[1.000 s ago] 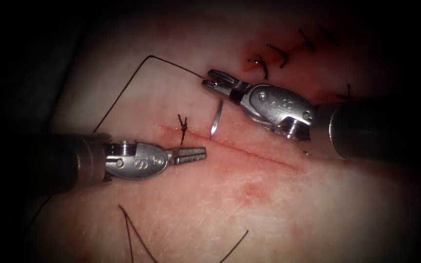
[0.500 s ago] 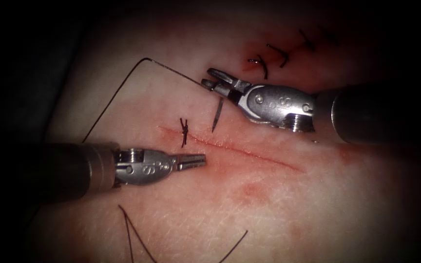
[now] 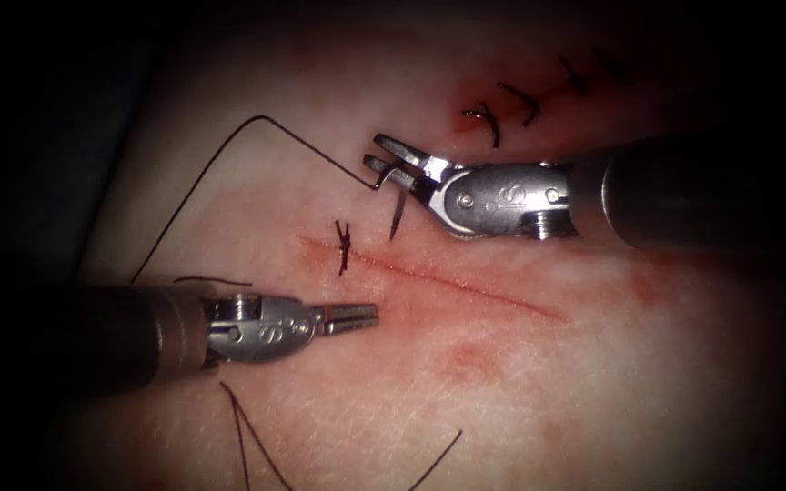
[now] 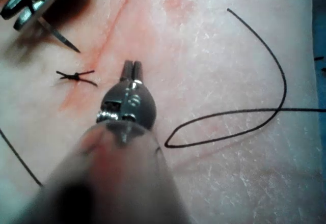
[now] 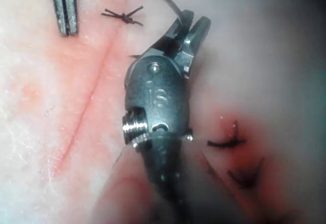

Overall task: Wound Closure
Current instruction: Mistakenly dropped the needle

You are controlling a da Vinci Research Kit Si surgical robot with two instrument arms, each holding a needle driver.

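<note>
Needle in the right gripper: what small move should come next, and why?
Probably lower the needle tip into the tissue beside the cut. The right gripper holds it near its thread end, tip down, not in tissue, right of the stitch; the left gripper holds nothing.

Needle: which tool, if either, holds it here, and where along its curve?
The right tool holds the needle near its thread end, tip above the tissue, clear of the cut. The left tool holds nothing.
</note>
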